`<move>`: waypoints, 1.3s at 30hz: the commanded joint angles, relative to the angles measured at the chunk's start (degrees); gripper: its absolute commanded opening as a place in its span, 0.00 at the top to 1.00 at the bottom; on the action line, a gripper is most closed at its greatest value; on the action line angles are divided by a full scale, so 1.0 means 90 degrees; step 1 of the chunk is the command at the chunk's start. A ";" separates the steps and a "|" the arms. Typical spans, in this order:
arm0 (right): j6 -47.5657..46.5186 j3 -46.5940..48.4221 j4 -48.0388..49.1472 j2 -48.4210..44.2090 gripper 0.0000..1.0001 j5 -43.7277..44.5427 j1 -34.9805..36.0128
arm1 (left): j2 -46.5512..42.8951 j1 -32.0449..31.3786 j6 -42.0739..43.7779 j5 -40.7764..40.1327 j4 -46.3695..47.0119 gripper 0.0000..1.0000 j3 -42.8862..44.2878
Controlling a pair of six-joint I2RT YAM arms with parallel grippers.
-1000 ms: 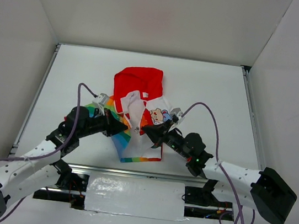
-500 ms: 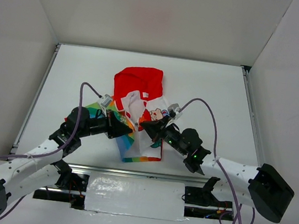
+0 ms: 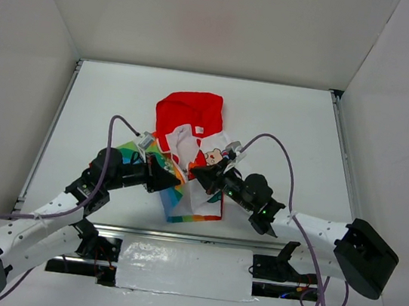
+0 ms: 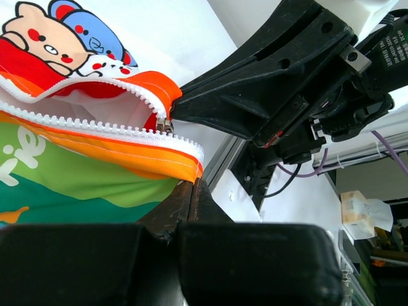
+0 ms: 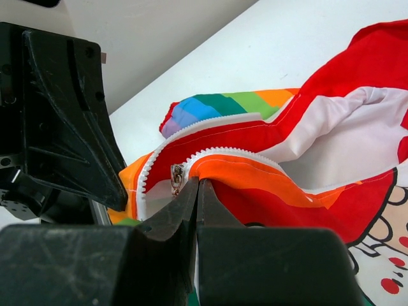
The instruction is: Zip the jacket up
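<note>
The left hand (image 4: 193,186) has its fingers pressed together on the lower edge of the jacket (image 3: 196,133), pinching the orange-trimmed tape just below the row of zipper teeth (image 4: 95,127). The right hand (image 5: 196,186) is likewise clamped shut, its tips nipping the opposite orange edge right beside the small metal slider (image 5: 176,179), though I cannot tell whether the pull tab itself is caught between them. The two hands meet tip to tip at the bottom of the opening, high over the rest of the garment, which lies near the front middle of the white surface (image 3: 284,126) with its red hood (image 3: 188,109) pointing away from the arms. This looks like the start of the pull, with almost the whole front open. To do it well, the left hand should act as the anchor, holding the hem taut and down, while the right draws the slider straight along the line of teeth toward the hood. A sideways tug would likely bunch the thin fabric or jam it in the slider, so both tracks should lie flat and parallel.
</note>
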 commanded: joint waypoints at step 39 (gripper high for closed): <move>0.0648 -0.0112 -0.0166 -0.0581 1.00 -0.0336 -0.0042 | -0.0651 -0.0037 0.0500 -0.0897 -0.0155 1.00 0.0264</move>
